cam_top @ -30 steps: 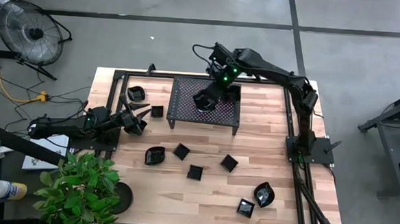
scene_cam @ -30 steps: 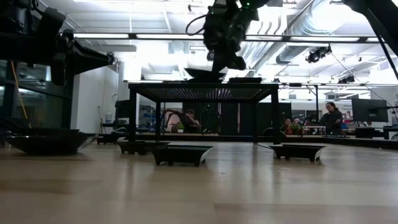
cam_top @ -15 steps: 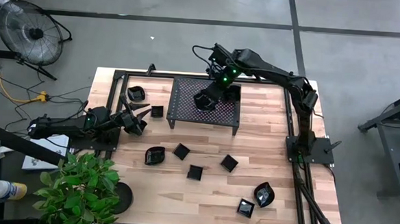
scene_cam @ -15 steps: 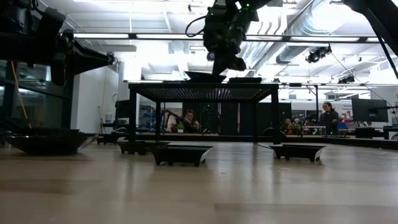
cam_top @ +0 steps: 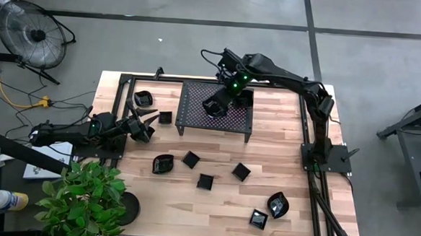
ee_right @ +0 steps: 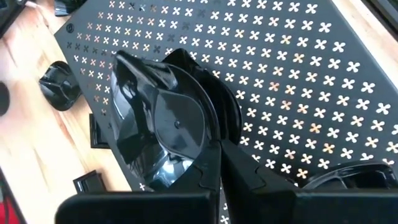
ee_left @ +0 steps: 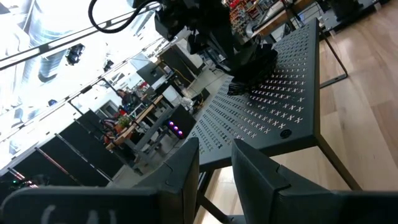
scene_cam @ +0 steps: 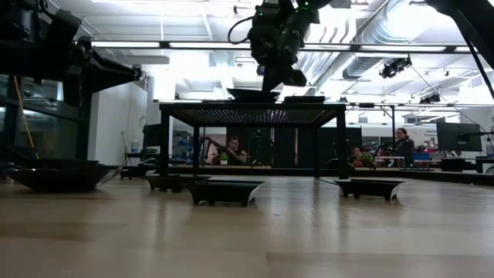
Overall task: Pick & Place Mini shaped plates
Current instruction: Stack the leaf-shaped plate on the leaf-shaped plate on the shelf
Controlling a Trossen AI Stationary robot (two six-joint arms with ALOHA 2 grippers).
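Observation:
My right gripper (cam_top: 215, 104) reaches over the black perforated rack (cam_top: 232, 123) at the table's far side. It is shut on a glossy black scalloped mini plate (ee_right: 165, 124). In the low view that plate (scene_cam: 253, 94) sits level at the rack's top; whether it rests there, I cannot tell. A second plate (scene_cam: 303, 99) lies on the rack beside it. Several more mini plates lie on their bases on the wood, such as a square one (cam_top: 206, 181) and a leaf-shaped one (cam_top: 145, 98). My left gripper (cam_top: 144, 123) waits at the table's left edge, open on nothing. My right gripper pinches the scalloped plate's rim (ee_right: 208, 155) on the side nearest the wrist, between its two fingers. One finger (ee_right: 210, 171) lies on the dish's inner side and the other on its outer side. The fingers come slanting down from the far right. The plate stays about level over the rack.
The rack stands on thin legs (scene_cam: 164, 150) with room beneath it. A potted plant (cam_top: 83, 198) fills the near left corner. Dark frame rails (cam_top: 305, 130) run along the table's right side. Bare wood lies in the near middle (cam_top: 191, 211). People sit in the room beyond the table.

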